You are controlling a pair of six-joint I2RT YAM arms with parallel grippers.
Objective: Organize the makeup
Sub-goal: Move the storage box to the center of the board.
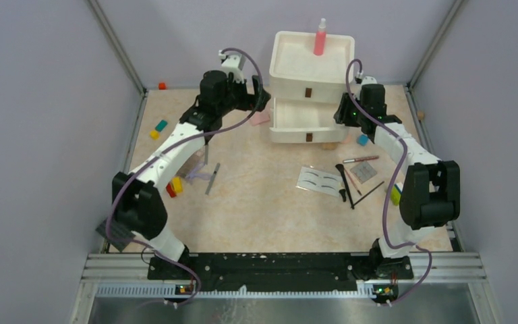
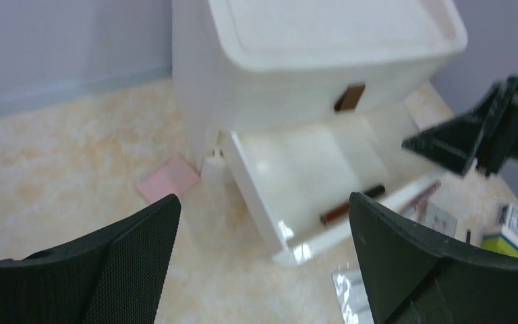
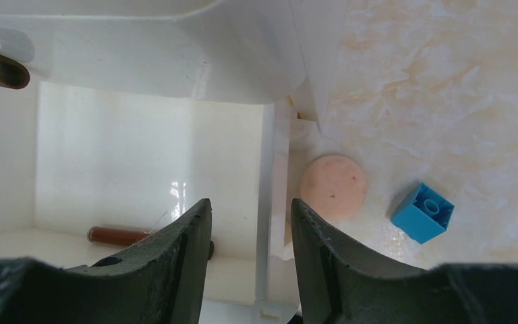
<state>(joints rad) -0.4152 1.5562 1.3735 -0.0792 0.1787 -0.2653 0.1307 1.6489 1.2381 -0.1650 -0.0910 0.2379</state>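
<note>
A white two-drawer organizer (image 1: 310, 74) stands at the back. A pink white-capped spray bottle (image 1: 320, 37) stands in its top tray. The lower drawer (image 1: 308, 125) is pulled out and holds a brown and black pencil (image 2: 351, 202), which also shows in the right wrist view (image 3: 118, 235). My left gripper (image 1: 260, 101) is open and empty, above the floor left of the drawer (image 2: 263, 202). A pink pad (image 2: 168, 179) lies by the organizer's left side. My right gripper (image 3: 249, 206) is open, its fingers on either side of the drawer's right wall (image 3: 266, 175). A peach round sponge (image 3: 333, 185) lies just outside that wall.
A white eyebrow card (image 1: 319, 181), thin brushes and pencils (image 1: 352, 183) and a small grey packet (image 1: 363, 172) lie front right. A silver tube (image 1: 212, 179) and clear bag (image 1: 194, 169) lie left. Toy blocks are scattered: blue (image 3: 423, 212), teal (image 1: 160, 125), red and yellow (image 1: 173, 187).
</note>
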